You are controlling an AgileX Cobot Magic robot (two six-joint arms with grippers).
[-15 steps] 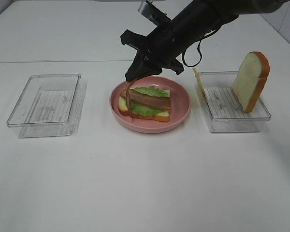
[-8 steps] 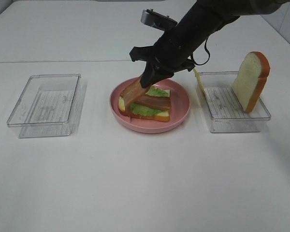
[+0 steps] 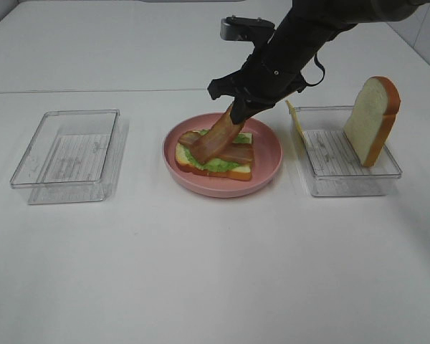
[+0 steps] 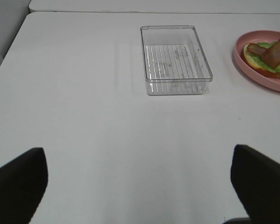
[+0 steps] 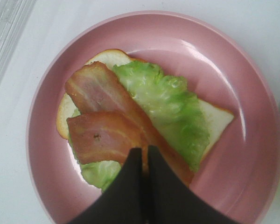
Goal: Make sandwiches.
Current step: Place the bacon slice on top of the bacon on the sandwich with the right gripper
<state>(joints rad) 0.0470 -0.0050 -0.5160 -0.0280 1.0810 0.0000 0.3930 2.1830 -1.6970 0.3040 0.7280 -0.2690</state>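
An open sandwich (image 3: pixel 215 162) lies on the pink plate (image 3: pixel 269 169): a bread slice, green lettuce (image 5: pixel 172 102) and one bacon strip (image 5: pixel 95 86) flat on top. My right gripper (image 3: pixel 238 109) hangs above the plate's far side, shut on the upper end of a second bacon strip (image 3: pixel 218 136). That strip (image 5: pixel 105 135) slants down, and its lower end rests on the sandwich. In the right wrist view the right gripper (image 5: pixel 143 156) shows its fingers pressed together. My left gripper (image 4: pixel 140 196) stands open over bare table, well away from the plate (image 4: pixel 245 65), with nothing between its fingers.
Left of the plate stands a clear tray (image 3: pixel 68 147) (image 4: pixel 175 58) with nothing in it. Right of the plate, another clear tray (image 3: pixel 344 179) holds an upright bread slice (image 3: pixel 373 118) and a yellow cheese square (image 3: pixel 294 118) leaning on its left wall.
My right gripper has moved right and a little back. The bacon strip swung from hanging off the sandwich's left edge to slanting across its top.
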